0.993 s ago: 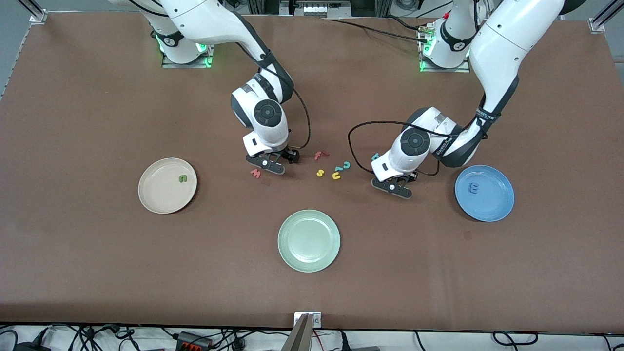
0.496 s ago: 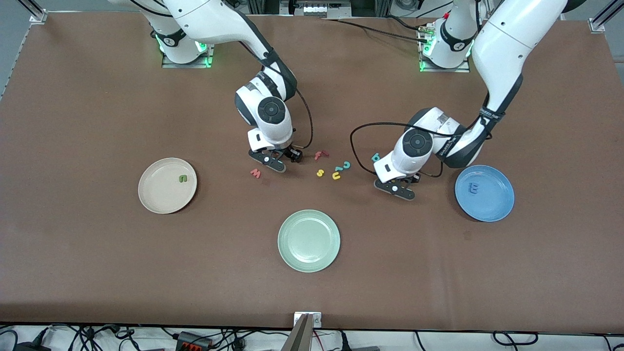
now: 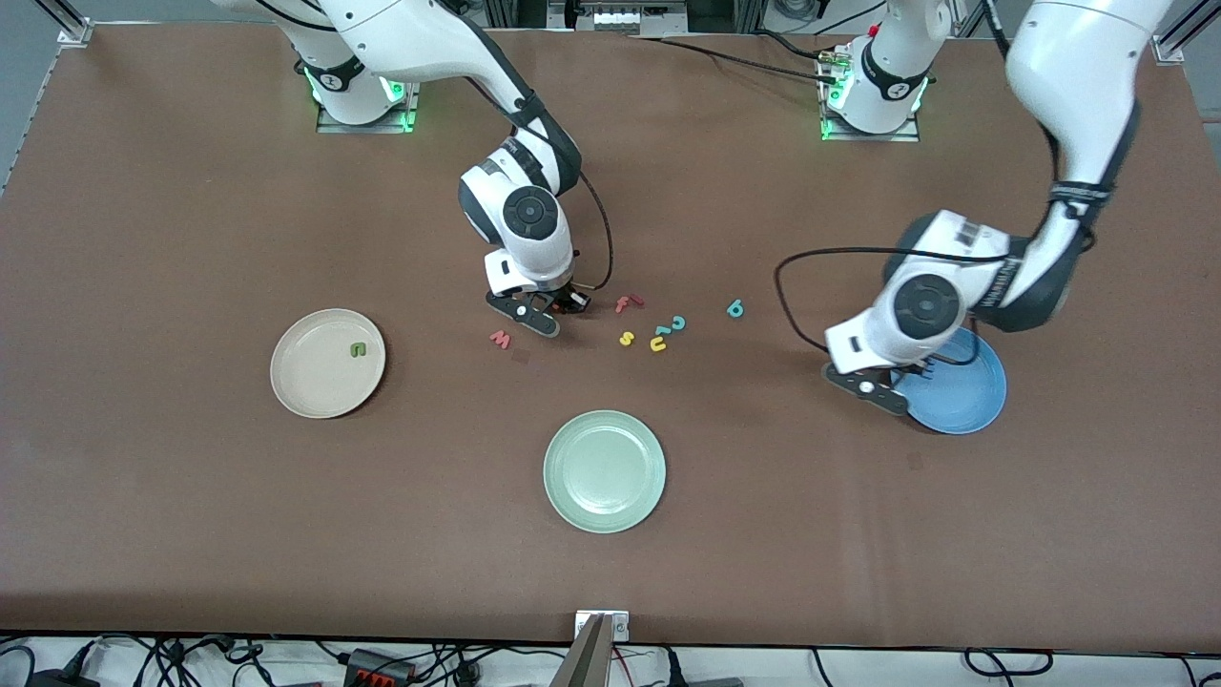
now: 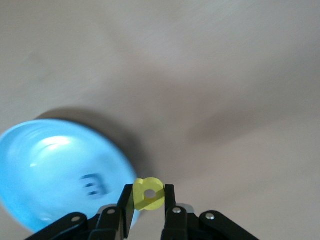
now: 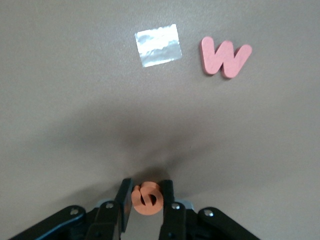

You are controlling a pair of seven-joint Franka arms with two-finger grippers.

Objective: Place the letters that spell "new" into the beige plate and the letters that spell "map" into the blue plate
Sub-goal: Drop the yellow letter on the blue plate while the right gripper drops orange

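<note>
Left gripper pinches the yellow a over the blue plate's rim at the frame's right; the blue m lies inside. Right gripper clamps the orange e at center, near the pink w. Green n sits in the beige plate; teal p on the brown table.

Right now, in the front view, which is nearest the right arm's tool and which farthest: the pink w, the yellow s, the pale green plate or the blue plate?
From the right tool, shut on the orange letter e:
1. Pinkish-red toy letter w, just beside it toward the beige plate's side.
2. Yellow toy letter s, toward the left arm's end.
3. Round pale green plate, nearer the camera.
4. Round bright blue plate, under the left arm's tool.
</note>
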